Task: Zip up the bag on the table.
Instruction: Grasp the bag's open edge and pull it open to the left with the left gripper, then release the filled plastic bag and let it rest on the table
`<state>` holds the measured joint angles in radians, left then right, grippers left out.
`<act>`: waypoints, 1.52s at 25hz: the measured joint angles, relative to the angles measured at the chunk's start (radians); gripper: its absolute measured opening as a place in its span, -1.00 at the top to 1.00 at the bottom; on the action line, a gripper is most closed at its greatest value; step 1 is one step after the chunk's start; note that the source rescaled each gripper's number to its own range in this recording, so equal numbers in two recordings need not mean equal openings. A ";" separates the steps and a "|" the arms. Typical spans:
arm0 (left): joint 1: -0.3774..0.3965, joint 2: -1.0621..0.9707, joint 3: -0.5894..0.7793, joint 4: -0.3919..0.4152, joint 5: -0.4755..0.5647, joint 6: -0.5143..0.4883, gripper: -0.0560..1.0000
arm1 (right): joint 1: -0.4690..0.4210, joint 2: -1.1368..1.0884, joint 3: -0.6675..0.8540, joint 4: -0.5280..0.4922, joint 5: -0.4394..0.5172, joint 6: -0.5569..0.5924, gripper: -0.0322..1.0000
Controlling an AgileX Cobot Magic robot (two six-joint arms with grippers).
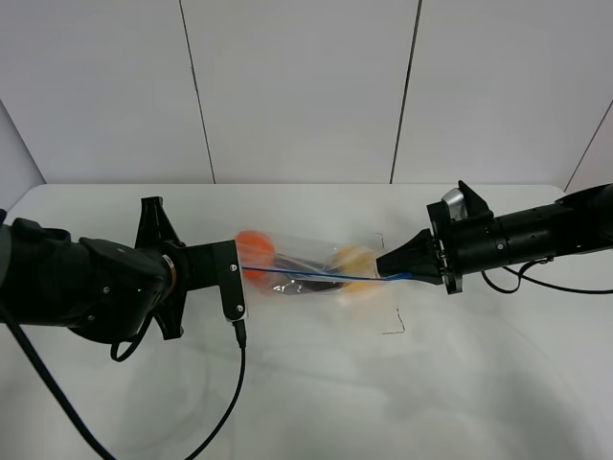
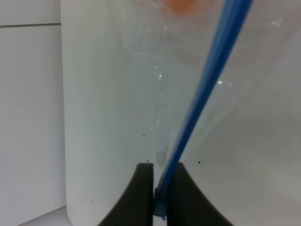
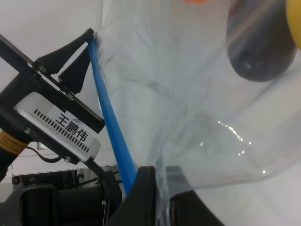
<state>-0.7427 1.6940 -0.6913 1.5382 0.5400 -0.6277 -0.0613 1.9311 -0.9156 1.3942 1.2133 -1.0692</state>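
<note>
The clear bag hangs stretched between my two grippers above the white table. Its blue zip strip runs taut from one gripper to the other. An orange fruit, a dark eggplant and a yellow fruit show through it. My left gripper is shut on the strip's left end; the left wrist view shows its gripper pinching the strip. My right gripper is shut on the right end; the right wrist view shows its gripper, the strip and the eggplant.
A black cable hangs from the left arm down across the table. Thin dark corner marks lie on the tabletop below the bag's right end. A grey panelled wall stands behind the table's far edge.
</note>
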 joint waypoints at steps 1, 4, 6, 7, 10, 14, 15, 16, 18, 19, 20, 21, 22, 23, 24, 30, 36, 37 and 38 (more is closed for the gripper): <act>0.001 0.000 0.000 -0.001 -0.001 0.000 0.88 | 0.000 0.000 0.000 0.000 0.000 0.000 0.94; 0.004 0.000 0.001 -0.011 0.006 0.000 0.57 | 0.000 0.000 -0.001 -0.012 0.000 0.000 0.94; 0.009 0.000 0.002 -0.015 0.008 -0.003 0.12 | 0.000 0.000 -0.001 -0.018 0.000 -0.001 0.94; 0.009 0.000 0.002 -0.016 0.008 -0.006 -0.07 | 0.000 0.000 -0.001 -0.020 0.000 -0.001 0.94; 0.009 0.000 0.002 -0.016 0.007 -0.029 -0.45 | 0.000 0.000 -0.001 -0.023 0.000 -0.001 0.94; 0.009 0.000 0.002 -0.017 0.007 -0.048 -0.55 | 0.000 0.000 -0.001 -0.023 0.000 -0.001 0.94; 0.009 0.000 0.002 -0.017 0.009 -0.049 -0.56 | 0.000 0.000 -0.001 -0.023 0.000 -0.001 0.94; 0.009 0.000 0.002 -0.017 0.014 -0.049 -0.57 | 0.000 0.000 -0.001 -0.023 0.000 -0.001 0.94; 0.009 0.000 0.002 -0.017 0.026 -0.052 -0.57 | 0.000 0.000 -0.001 -0.023 0.000 -0.001 0.94; 0.009 0.000 0.002 -0.018 0.033 -0.055 -0.58 | 0.000 0.000 -0.001 -0.023 0.000 -0.001 0.94; 0.009 0.000 0.002 -0.020 0.039 -0.066 -0.59 | 0.000 0.000 -0.001 -0.023 0.000 -0.001 0.94; 0.009 0.000 0.002 -0.020 0.047 -0.076 -0.62 | 0.000 0.000 -0.001 -0.023 0.000 -0.001 0.94; 0.009 0.000 0.002 -0.020 0.062 -0.087 -0.67 | 0.000 0.000 -0.001 -0.023 0.000 -0.001 0.94; 0.009 0.000 0.002 -0.021 0.076 -0.094 -0.75 | 0.000 0.000 -0.001 -0.023 0.000 -0.001 0.94; 0.009 0.000 0.002 -0.021 0.088 -0.100 -0.84 | 0.000 0.000 -0.001 -0.023 0.000 -0.001 0.94; 0.005 -0.002 0.002 -0.021 0.122 -0.105 -0.99 | 0.000 0.000 -0.001 -0.023 0.000 -0.001 0.94; -0.021 -0.057 -0.017 -0.031 0.111 -0.107 -1.00 | 0.000 0.000 -0.001 -0.023 0.000 -0.005 0.94; -0.022 -0.069 -0.033 -0.041 0.111 -0.105 -1.00 | 0.000 0.000 -0.001 -0.023 0.000 -0.005 0.94; -0.021 -0.080 -0.050 -0.060 0.112 -0.096 -1.00 | 0.000 0.000 -0.001 -0.023 0.000 -0.005 0.94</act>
<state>-0.7642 1.6142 -0.7417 1.4781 0.6519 -0.7239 -0.0613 1.9311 -0.9168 1.3714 1.2133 -1.0742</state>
